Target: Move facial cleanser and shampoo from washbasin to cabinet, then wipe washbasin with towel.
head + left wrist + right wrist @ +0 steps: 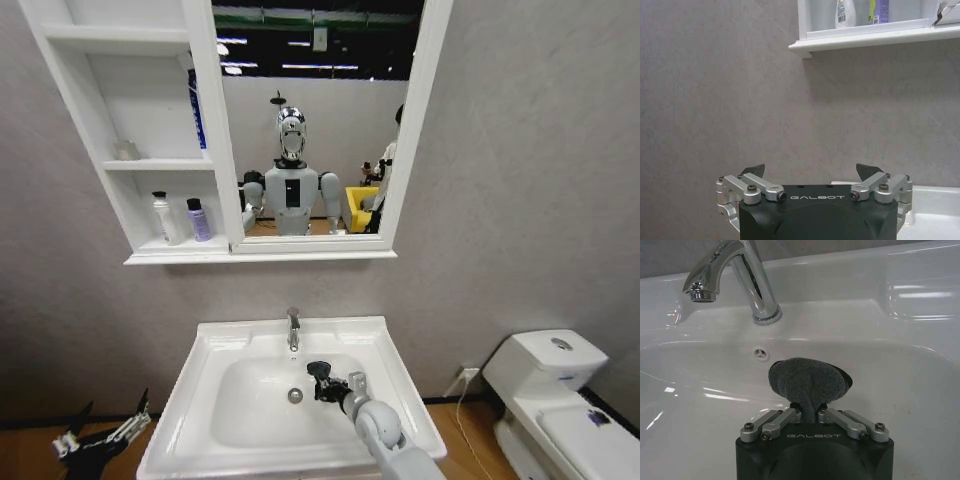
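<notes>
While our right gripper (807,412) pinches the towel (807,382) inside the washbasin (210,345), left gripper (810,172) fingers wide beside it; bunched cloth could slip mid-wipe.

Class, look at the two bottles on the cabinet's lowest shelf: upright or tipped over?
Upright. The white bottle and the purple bottle both stand on their bases with caps up, side by side in the cabinet's lowest niche.

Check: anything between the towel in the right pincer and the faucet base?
Nothing but bare white washbasin wall with the overflow hole, per the right wrist view; towel and faucet are apart.
</notes>
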Robot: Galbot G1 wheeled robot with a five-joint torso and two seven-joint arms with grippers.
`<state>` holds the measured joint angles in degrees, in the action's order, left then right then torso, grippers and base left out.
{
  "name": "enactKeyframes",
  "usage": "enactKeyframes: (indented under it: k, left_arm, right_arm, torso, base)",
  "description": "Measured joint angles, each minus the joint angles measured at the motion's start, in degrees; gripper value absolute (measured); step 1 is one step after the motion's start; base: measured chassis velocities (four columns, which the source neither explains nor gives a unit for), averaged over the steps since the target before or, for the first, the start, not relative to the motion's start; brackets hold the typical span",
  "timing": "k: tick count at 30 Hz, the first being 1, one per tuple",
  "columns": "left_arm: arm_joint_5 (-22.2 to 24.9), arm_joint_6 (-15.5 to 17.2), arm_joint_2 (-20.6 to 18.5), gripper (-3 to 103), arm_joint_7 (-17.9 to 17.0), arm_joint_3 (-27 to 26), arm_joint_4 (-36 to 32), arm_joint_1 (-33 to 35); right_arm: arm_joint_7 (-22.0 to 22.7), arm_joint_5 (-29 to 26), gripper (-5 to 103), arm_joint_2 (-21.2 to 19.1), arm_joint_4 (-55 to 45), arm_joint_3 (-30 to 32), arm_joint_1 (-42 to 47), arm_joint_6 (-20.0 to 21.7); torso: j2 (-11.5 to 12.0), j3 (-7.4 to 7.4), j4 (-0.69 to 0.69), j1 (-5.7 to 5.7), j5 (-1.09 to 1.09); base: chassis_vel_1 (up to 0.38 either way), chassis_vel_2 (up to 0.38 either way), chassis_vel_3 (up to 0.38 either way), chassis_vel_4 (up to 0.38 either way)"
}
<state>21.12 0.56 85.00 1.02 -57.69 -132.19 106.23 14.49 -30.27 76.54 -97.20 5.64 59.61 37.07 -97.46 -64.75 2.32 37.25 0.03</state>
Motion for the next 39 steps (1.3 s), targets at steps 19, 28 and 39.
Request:
enactKeyframes:
  k: [19, 28, 39]
  left_arm:
    - [0.0, 0.0, 0.0, 100, 0.0, 0.0, 0.0, 0.0]
    - [0.0, 0.0, 0.0, 100, 0.0, 0.0, 0.0, 0.0]
    - [0.0, 0.0, 0.0, 100, 0.0, 0.0, 0.0, 0.0]
  right_arm:
    - [-0.4, 6.4, 9, 2.0, 11.8, -2.7, -2.9, -3.1]
    - [-2.1, 9.6, 9, 2.5, 15.9, -1.7, -4.4, -3.2]
    - [-6.6, 9.5, 9, 7.7, 23.0, -2.7, -7.5, -5.7]
  torso:
    - [0.0, 0.01, -0.01, -0.05, -0.03]
    - [0.0, 0.01, 0.00, -0.06, -0.03]
    - [0.0, 0.02, 0.01, -0.06, -0.04]
  base:
    - [0.003, -0.003, -0.005, 0.006]
    - [0.000, 0.000, 0.000, 0.000]
    - [0.000, 0.000, 0.000, 0.000]
